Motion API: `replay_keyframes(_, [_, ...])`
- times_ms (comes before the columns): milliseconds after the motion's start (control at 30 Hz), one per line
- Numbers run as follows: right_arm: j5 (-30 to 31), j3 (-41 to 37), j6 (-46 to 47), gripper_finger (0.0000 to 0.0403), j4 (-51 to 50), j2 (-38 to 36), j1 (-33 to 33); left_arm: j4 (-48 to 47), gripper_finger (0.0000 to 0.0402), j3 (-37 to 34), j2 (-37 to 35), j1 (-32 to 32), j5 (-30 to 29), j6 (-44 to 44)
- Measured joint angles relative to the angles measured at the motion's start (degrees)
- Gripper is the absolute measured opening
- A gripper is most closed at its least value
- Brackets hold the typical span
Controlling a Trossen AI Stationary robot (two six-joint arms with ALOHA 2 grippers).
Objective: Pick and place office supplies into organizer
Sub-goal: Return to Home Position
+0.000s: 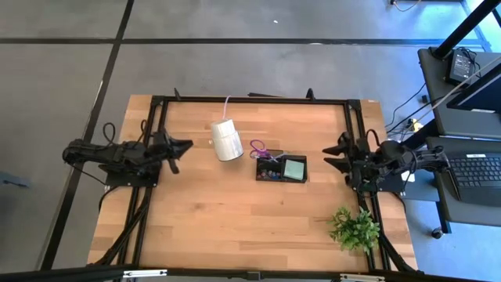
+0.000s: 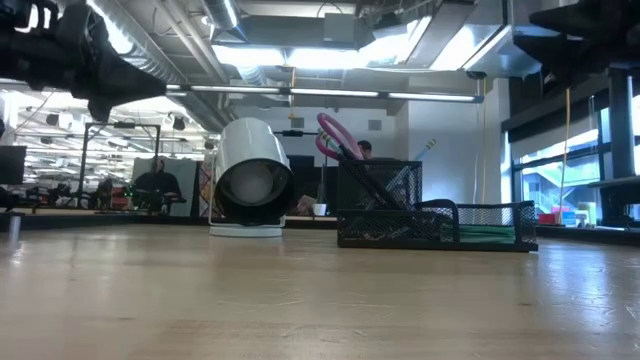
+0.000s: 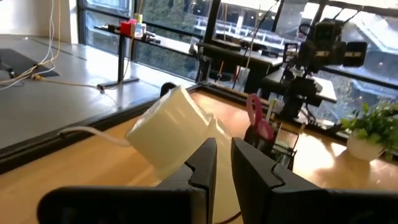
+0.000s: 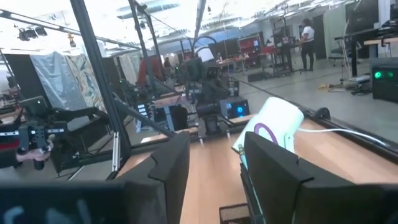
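Observation:
The black mesh organizer (image 1: 280,181) stands on the table's middle, right of centre. Purple-handled scissors (image 1: 258,147) stick up out of its taller compartment (image 2: 380,200). A mint-green sticky pad (image 1: 294,168) lies in the low compartment, and small blue bits (image 1: 270,174) lie beside it. My left gripper (image 1: 188,145) hovers at the table's left, pointing at the white lamp, shut but for a narrow slit (image 3: 224,146), and holds nothing. My right gripper (image 1: 327,156) hovers right of the organizer, open (image 4: 214,149) and holding nothing.
A white lamp stands on its round base, its head tilted, just left of the organizer, with a thin cord running to the table's far edge. A green leafy plant (image 1: 355,227) stands at the near right corner. Bare wood lies along the near side (image 1: 235,227).

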Motion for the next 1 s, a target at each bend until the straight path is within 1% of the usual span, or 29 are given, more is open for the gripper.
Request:
replay_keyframes(233, [0.0, -3.0, 1.5, 0.0157, 2.2, 0.0, 0.0, 2.6, 0.0042, -3.1, 0.0, 0.0, -0.1, -0.5])
replay_keyframes(500, [0.0, -8.5, 1.4, 0.0157, 8.8, 0.0, 0.0, 2.9, 0.0042, -3.2, 0.1, 0.0, -2.1, 0.0])
replay_keyframes(667, [3.4, -8.9, 1.2, 0.0157, 8.0, 0.0, 0.0, 2.9, 0.0042, -3.2, 0.1, 0.0, -4.1, 0.4])
replay_keyframes(767, [8.2, -8.9, 0.1, 0.0157, 7.6, 0.0, 0.0, 2.9, 0.0042, -3.2, 0.1, 0.0, -5.2, 0.5])
replay_keyframes(933, [24.1, -8.9, 0.0, 0.0157, 4.4, 0.0, 0.0, 2.8, 0.0042, -3.2, 0.1, 0.0, -7.7, 1.4])
replay_keyframes(1000, [29.1, -8.9, -1.3, 0.0157, 4.3, 0.2, 0.0, 2.8, 0.0042, -3.2, 0.1, 0.0, -8.0, 2.0])
